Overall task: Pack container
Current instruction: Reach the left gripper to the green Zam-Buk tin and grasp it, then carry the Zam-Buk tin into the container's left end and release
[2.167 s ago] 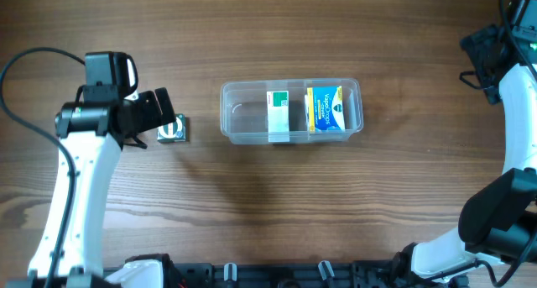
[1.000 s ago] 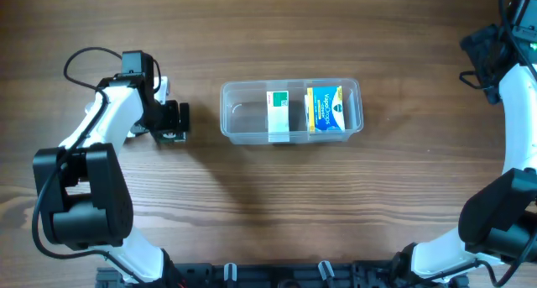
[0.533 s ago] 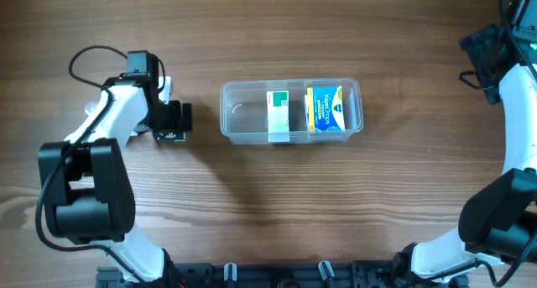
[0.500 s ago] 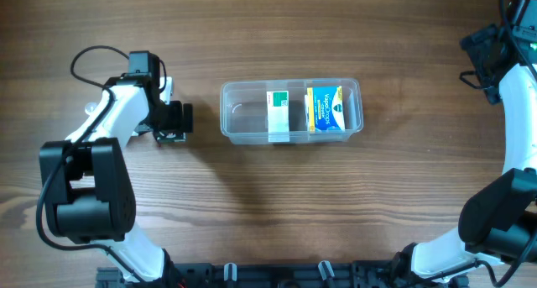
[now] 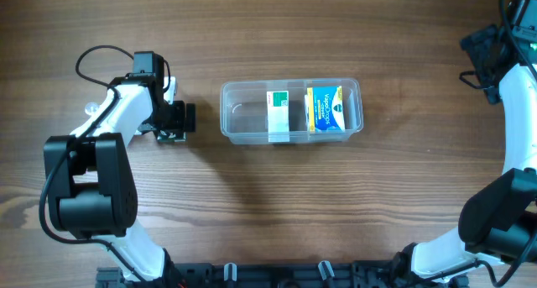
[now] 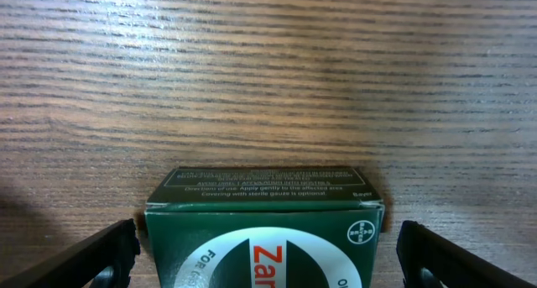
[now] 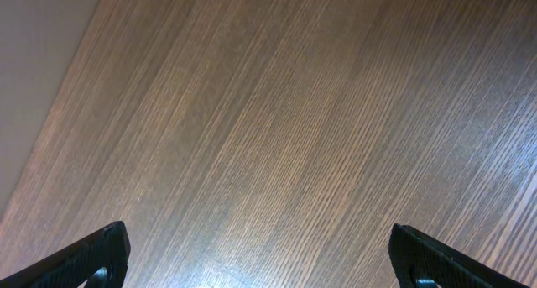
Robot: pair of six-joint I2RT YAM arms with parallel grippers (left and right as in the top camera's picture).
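Observation:
The container (image 5: pixel 243 99) is a clear plastic tub at the table's middle. It holds a white and green box (image 5: pixel 278 113) and a blue and yellow box (image 5: pixel 325 108) side by side. A small dark green box (image 5: pixel 171 136) lies on the table left of the container. My left gripper (image 5: pixel 178 120) is open and straddles it. In the left wrist view the green box (image 6: pixel 264 204) sits between the fingers (image 6: pixel 267 263) with a small gap on each side. My right gripper (image 5: pixel 481 51) is open and empty at the far right, over bare wood (image 7: pixel 268 254).
The left arm's cable (image 5: pixel 92 57) loops above the table at the left. The right arm (image 5: pixel 516 154) runs along the right edge. The table's far edge (image 7: pixel 33 86) shows in the right wrist view.
My left gripper has come down around the green box and edged slightly to the right. The container, its boxes and the right arm have not moved.

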